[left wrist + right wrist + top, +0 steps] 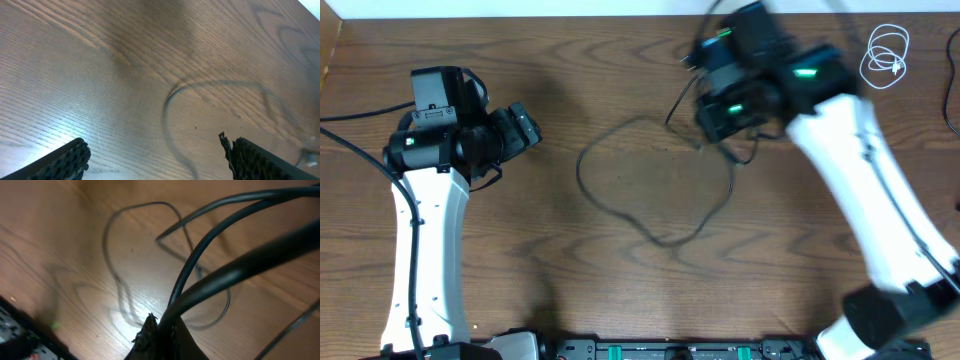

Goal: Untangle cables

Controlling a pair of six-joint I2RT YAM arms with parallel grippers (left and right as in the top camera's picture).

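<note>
The black cable (655,185) lies in a wide loop on the middle of the wooden table (550,260), and one strand rises toward my right gripper (697,78). In the right wrist view my right gripper (162,328) is shut on the black cable (200,255), which arcs up out of the jaws above the loop lying on the table. The white cable (885,55) sits coiled in small loops at the far right, apart from the black one. My left gripper (530,130) hovers left of the loop. In its own view the left gripper (157,156) stands open and empty, with a curve of black cable (170,100) ahead of it.
The thicker black cords of the arms run along the left arm (415,215) and behind the right arm (865,170). A dark equipment rail (660,350) lines the near table edge. The far table edge (520,18) meets a white surface.
</note>
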